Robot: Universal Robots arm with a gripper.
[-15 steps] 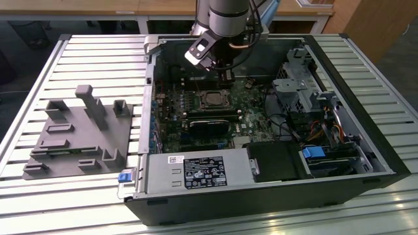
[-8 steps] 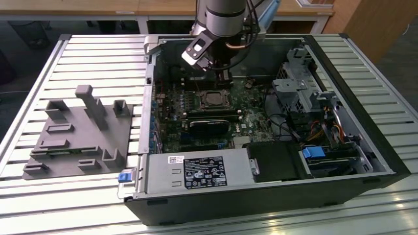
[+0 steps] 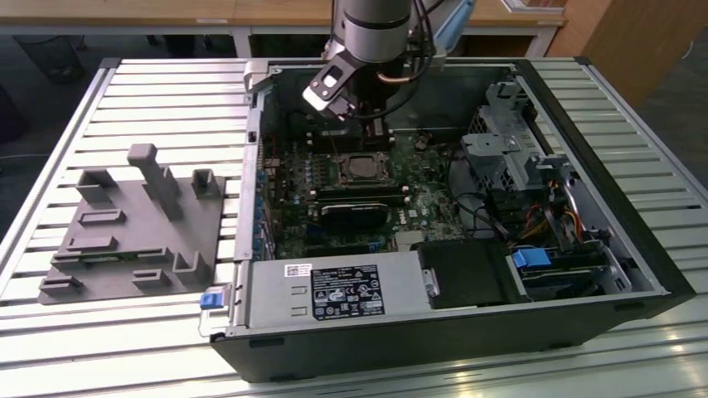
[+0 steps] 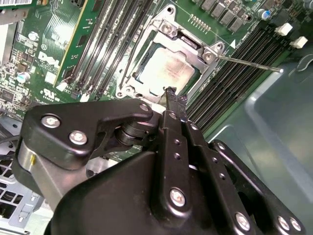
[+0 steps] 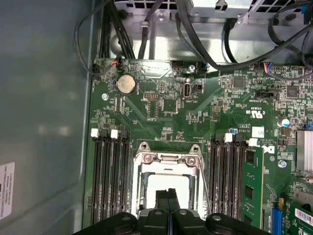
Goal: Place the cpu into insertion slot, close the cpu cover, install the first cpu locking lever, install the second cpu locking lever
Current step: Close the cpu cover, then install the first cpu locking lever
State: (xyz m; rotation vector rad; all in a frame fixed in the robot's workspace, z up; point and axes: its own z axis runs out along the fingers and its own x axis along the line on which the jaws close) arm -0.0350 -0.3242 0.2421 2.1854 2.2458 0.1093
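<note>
The arm drops steeply from 12 o'clock in the exterior view into the open case (image 3: 443, 352). The gripper (image 4: 171, 94) jaws are pressed together, empty, just above the cpu (image 4: 166, 68), which lies framed by the cpu cover (image 5: 166, 169).

cpu (image 4: 167, 68) in insertion slot (image 4: 139, 74), under cpu cover (image 4: 157, 30)

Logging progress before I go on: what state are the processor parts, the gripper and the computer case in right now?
Cover: down flat over the chip.
Chip: seated, pale face showing through the cover's window.
Lever: sticking out over the memory slots, looks unlatched.
Gripper: shut, holding nothing, tip close to the cover's edge.
Case: lying with its side open.
</note>
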